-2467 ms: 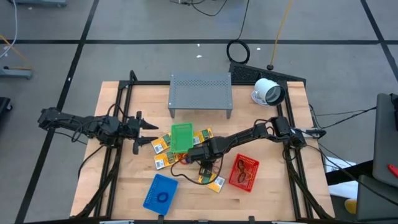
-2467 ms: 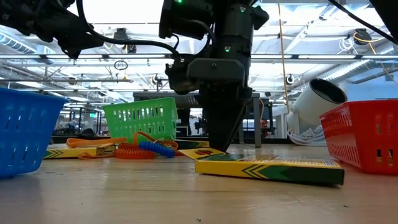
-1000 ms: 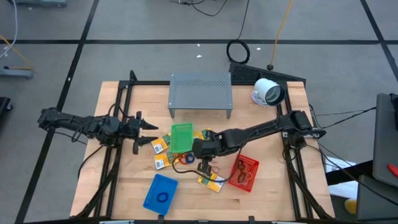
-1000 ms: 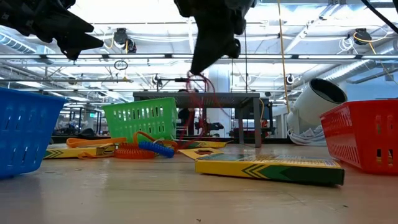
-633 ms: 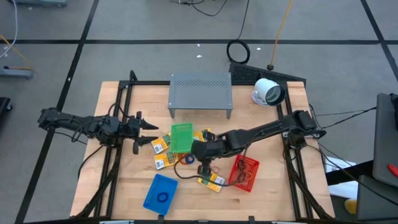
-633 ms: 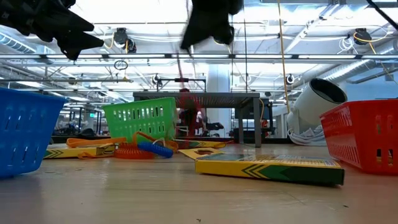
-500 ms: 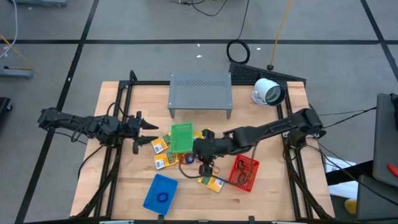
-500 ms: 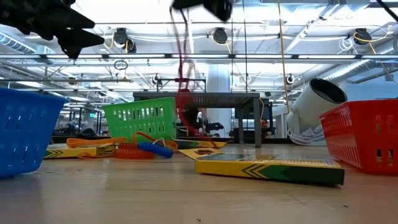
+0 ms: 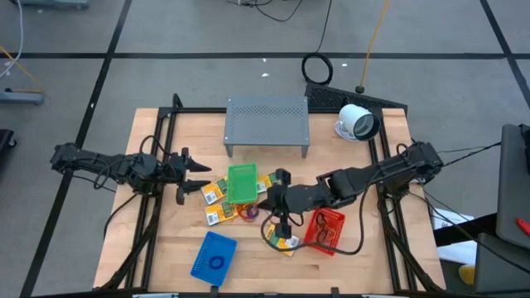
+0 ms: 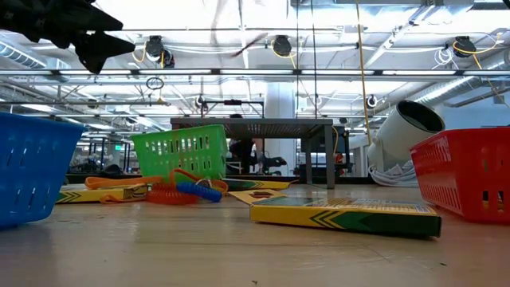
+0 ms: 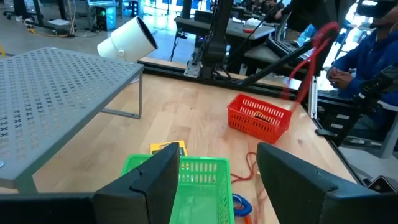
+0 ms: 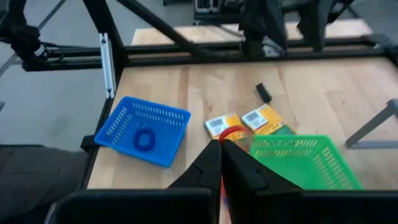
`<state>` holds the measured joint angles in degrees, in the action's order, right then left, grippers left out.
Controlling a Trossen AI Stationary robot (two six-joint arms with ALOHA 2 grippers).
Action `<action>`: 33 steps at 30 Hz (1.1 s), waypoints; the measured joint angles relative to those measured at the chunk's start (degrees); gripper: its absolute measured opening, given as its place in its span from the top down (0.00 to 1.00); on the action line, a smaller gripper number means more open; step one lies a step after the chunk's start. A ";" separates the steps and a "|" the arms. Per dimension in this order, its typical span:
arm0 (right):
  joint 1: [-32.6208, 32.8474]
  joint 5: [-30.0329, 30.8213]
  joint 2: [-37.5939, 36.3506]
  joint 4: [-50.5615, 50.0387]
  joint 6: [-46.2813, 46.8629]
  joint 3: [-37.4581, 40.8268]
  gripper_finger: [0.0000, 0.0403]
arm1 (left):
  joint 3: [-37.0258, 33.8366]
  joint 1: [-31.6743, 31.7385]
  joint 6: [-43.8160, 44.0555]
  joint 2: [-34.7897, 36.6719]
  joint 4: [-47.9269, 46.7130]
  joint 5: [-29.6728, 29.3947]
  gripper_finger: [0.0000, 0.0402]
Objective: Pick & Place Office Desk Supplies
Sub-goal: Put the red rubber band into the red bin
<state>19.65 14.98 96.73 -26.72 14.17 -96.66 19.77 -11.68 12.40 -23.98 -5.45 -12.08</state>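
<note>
One blue ring (image 12: 143,138) inside blue basket (image 12: 118,127).

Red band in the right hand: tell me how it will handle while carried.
Probably floppy: the red band hangs as a long slack loop below the shut right hand. It looks thin, so it is likely very light and apt to swing. It may snag the red basket rim when lowered.

One camera looks straight down on the whole desk (image 9: 348,257); another sits at desk height, facing the room. Both wrist cameras look forward. All share the green basket (image 9: 243,183).
</note>
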 joint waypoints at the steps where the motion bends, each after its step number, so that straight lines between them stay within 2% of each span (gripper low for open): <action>1: -0.01 -0.19 -0.04 -0.45 0.07 0.00 1.00 | 0.00 0.00 0.27 0.00 0.01 0.00 0.44; 5: -0.93 -4.53 0.07 1.04 -0.78 0.07 1.00 | 0.00 0.02 1.10 0.01 0.00 0.04 0.44; 8: -0.89 -2.30 -0.08 3.27 -1.89 0.02 1.00 | 0.00 0.02 1.36 -0.01 0.00 0.02 0.44; 11: -1.26 -3.94 -0.04 2.80 -2.91 0.03 1.00 | 0.00 0.02 1.63 0.00 0.00 0.02 0.44; 14: -1.26 -5.00 0.13 7.27 -5.64 0.09 1.00 | 0.00 0.02 1.48 0.00 0.00 0.02 0.44; 19: -1.63 -11.60 0.15 16.08 -9.06 0.04 1.00 | 0.00 0.02 0.58 0.02 0.68 0.03 0.44; 24: -2.44 -12.17 1.57 16.57 -9.28 0.09 1.00 | 0.00 -0.07 -2.40 0.06 4.20 1.32 0.44; 27: -2.31 -10.49 1.34 15.82 -8.82 0.07 1.00 | 0.00 -0.07 -3.39 0.06 5.39 3.31 0.44; 33: 2.31 3.64 -1.22 7.01 -7.35 0.17 1.00 | 0.00 -0.07 -3.65 0.06 5.68 4.57 0.44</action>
<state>21.96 18.63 95.50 -19.71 6.81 -96.49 19.77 -11.75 8.75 -23.92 0.23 -7.51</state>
